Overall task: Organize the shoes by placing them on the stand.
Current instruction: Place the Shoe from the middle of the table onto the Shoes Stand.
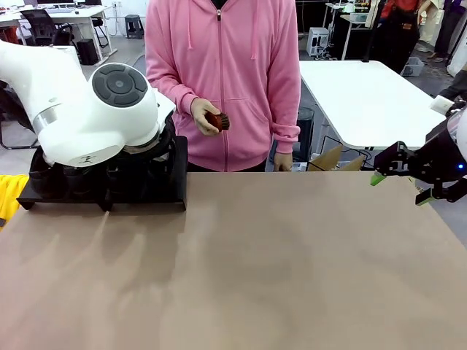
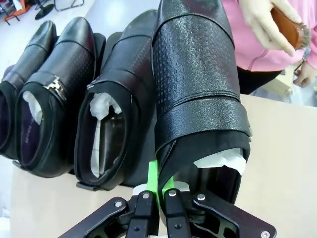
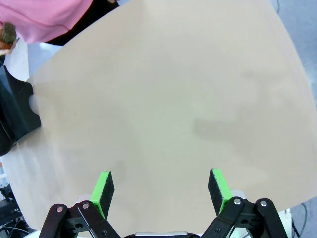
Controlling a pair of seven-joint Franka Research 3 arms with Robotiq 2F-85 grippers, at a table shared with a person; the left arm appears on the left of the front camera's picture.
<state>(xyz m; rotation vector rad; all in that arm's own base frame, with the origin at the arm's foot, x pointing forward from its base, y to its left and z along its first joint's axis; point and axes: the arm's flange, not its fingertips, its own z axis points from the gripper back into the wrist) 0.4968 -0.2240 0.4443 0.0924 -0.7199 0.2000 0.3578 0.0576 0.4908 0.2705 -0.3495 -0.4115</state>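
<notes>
The left gripper was pinched tight on the heel rim of the rightmost shoe, last in the row of shoes on the stand at the table's far-left corner. The right gripper hung wide and empty over the right edge (the person's hand held a brush), broad bare tabletop between them

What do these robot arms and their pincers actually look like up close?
The left arm is glossy white and rounded, with a dark grey round cap on its joint. The right gripper has two black fingers with bright green pads, on black linkages joined by silver bolts. The left gripper has the same black linkages and green pads. A small blue light glows on the right arm's wrist.
</notes>
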